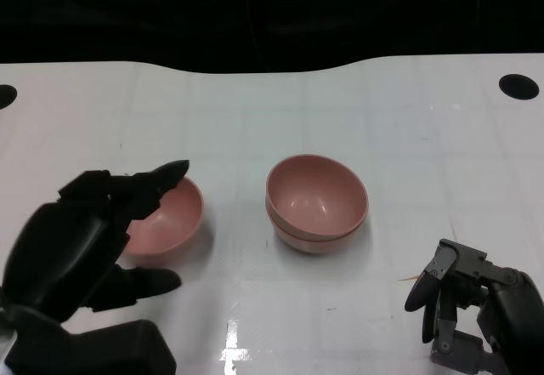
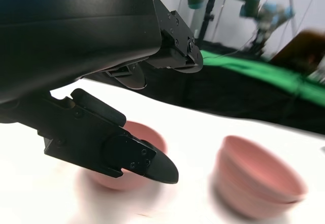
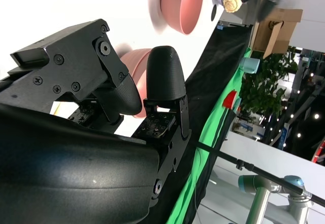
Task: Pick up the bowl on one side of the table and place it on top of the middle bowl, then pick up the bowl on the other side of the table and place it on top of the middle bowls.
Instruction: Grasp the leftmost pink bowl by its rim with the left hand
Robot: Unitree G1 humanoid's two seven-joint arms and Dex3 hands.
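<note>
White tabletop (image 1: pixel 357 103) fills the head view, where the middle stack (image 1: pixel 316 203) already holds two bowls and the left hand (image 1: pixel 81 239), spread and empty, nears the remaining bowl (image 1: pixel 170 218); the left wrist view shows its fingers (image 2: pixel 152 165) straddling that bowl's rim, so grasping looks next, while the right wrist view shows the right hand (image 3: pixel 127 97) closed, idle.

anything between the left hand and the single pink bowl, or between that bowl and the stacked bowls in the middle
Nothing visible. The left hand is spread open right at the single bowl, its fingers reaching over the near rim. Only bare white table lies between that bowl and the middle stack. The right hand rests off to the other side.
</note>
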